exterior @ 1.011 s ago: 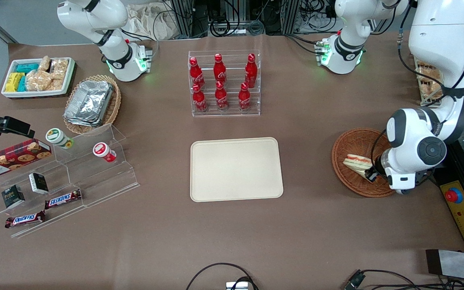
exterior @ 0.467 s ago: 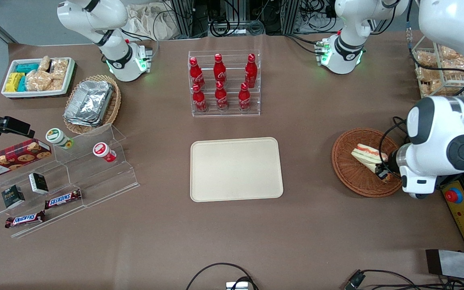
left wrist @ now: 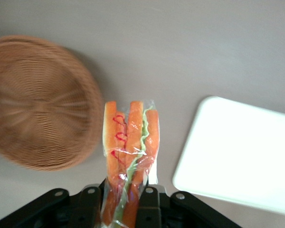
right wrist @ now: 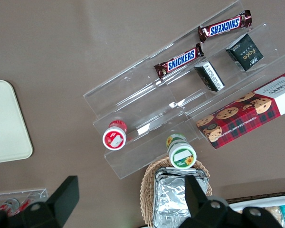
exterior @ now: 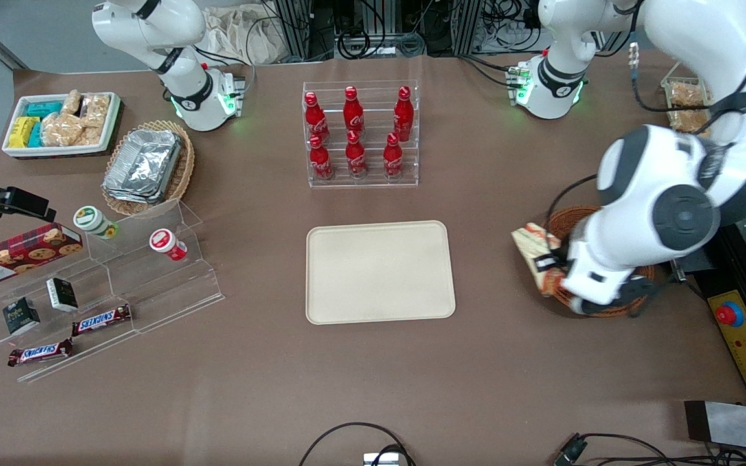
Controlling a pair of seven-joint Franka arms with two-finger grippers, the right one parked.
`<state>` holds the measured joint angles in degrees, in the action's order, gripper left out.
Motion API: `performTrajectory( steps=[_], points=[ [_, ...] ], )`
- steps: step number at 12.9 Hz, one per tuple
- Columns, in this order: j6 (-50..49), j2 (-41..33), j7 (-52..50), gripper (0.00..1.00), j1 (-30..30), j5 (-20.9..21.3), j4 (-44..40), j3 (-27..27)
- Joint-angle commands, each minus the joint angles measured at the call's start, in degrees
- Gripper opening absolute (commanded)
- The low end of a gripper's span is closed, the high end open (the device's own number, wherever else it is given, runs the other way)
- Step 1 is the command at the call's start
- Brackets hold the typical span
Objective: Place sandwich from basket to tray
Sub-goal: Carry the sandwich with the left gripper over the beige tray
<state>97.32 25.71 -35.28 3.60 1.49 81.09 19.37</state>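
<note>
Though airborne, sandwich (left wrist: 129, 156) between end effector (left wrist: 118, 209) fingers.

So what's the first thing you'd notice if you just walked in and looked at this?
The white robot arm's tool, shut on a plastic-wrapped triangular sandwich with orange and green layers, held in the air between the round reddish-brown wicker basket and the flat cream rectangular tray. Next, the six bright red bottles in a clear rack, farther from the front camera than the tray.

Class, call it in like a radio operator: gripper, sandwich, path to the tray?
Gripper shut on sandwich, raised at basket edge. Tray bare, nearer the parked arm. Nothing between them.
</note>
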Motion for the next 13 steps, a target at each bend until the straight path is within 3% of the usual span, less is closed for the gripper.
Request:
performTrajectory(
  steps=[1, 3, 10, 11, 12, 13],
  points=[
    [2.5, 8.7, 1.4, 0.00, 5.1, 2.0, -4.1, 2.8],
    [5.8, 13.6, 1.4, 0.00, 8.5, 5.4, -4.2, 2.8],
    [17.7, 21.4, 0.6, 0.01, 12.0, 5.9, -4.2, 2.7],
    [18.2, 21.7, 0.5, 0.08, 12.0, 5.9, -4.2, 2.7],
    [18.2, 21.7, -0.3, 0.31, 12.1, 5.8, -4.1, 2.7],
    [18.2, 21.7, -1.7, 0.72, 12.1, 5.9, -3.8, 2.7]
  ],
)
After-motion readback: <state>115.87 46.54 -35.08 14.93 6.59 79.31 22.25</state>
